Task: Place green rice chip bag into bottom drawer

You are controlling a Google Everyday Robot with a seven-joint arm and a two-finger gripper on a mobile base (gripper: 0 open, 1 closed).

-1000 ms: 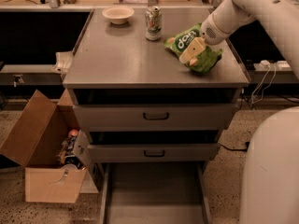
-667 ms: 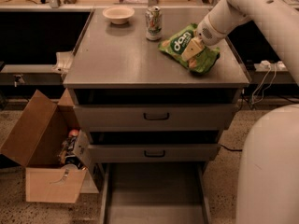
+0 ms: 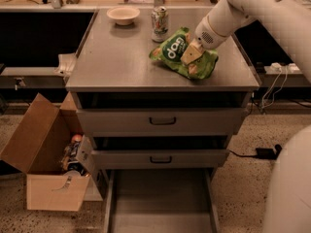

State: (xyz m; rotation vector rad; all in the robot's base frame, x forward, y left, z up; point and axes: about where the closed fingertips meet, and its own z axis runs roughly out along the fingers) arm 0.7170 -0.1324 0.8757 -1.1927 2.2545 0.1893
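The green rice chip bag is bright green with a dark oval logo. It is over the right part of the grey cabinet top, tilted up on its left end. My gripper comes in from the upper right on the white arm and is shut on the bag's middle. The bottom drawer is pulled out at the foot of the cabinet, a shallow grey tray with nothing in it.
A green-and-white drink can and a pale bowl stand at the back of the cabinet top. Two upper drawers with dark handles are shut. An open cardboard box sits on the floor left. Cables lie at the right.
The bag has moved left across the cabinet top in my gripper, and its left end has lifted. The arm has followed it leftward.
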